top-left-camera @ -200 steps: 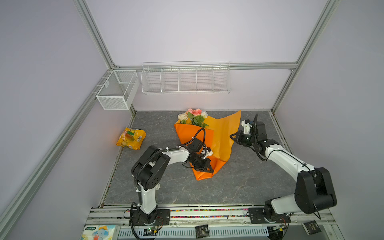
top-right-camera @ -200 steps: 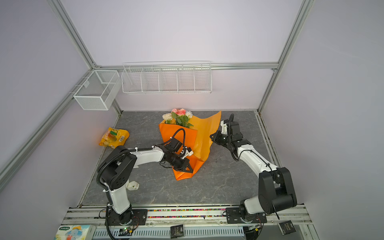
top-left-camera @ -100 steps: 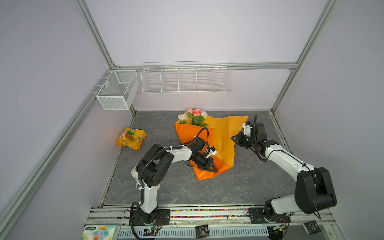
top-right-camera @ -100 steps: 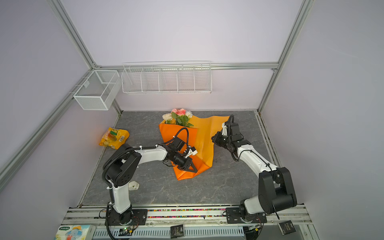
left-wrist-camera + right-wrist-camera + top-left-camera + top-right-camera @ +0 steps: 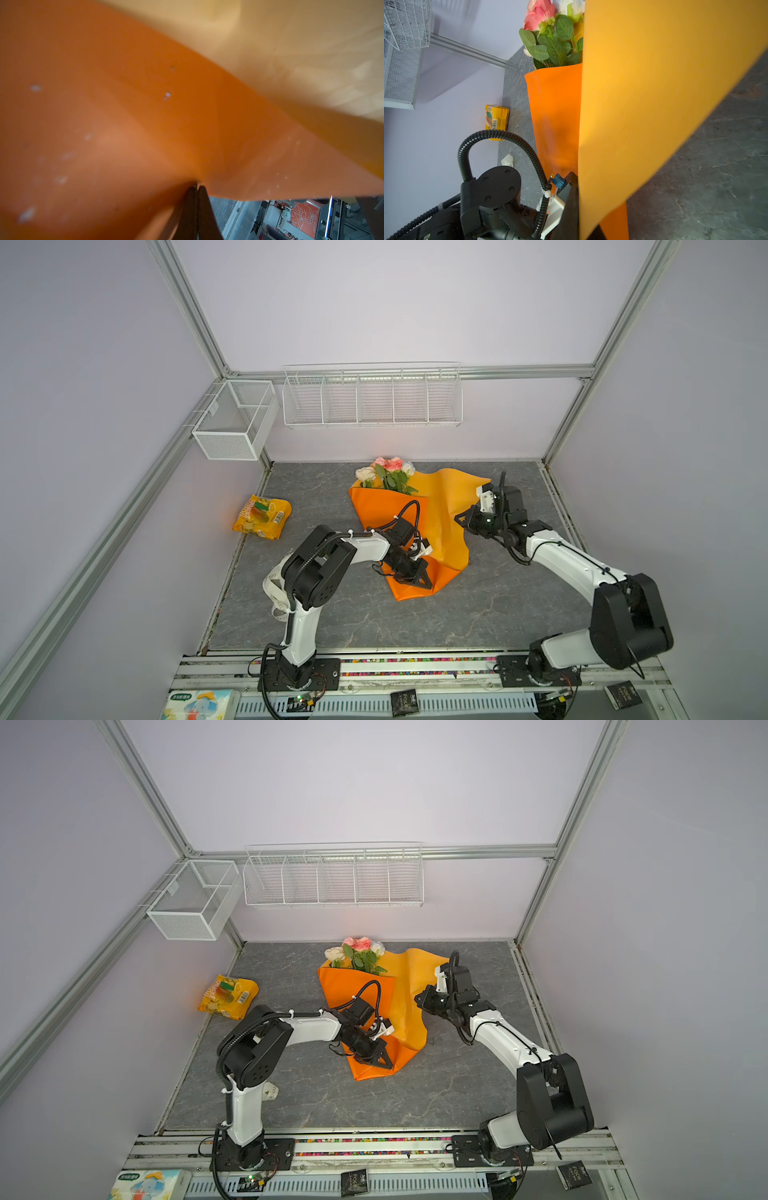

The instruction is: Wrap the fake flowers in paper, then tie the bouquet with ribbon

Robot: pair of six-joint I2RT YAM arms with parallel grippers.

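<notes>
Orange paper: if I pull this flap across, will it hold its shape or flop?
Probably floppy: the orange paper bows in a curve between the right claw and the left claw. Likely light: a pinch at one edge holds the flap up. It looks smooth, so it may slip; a hard pull could crease it.

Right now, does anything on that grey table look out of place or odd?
A yellow snack bag lies alone near the left wall, unrelated to the flowers. The orange wrapping paper around the pink-and-cream fake rose bouquet is half open, one flap pinched by the right pincer.
</notes>
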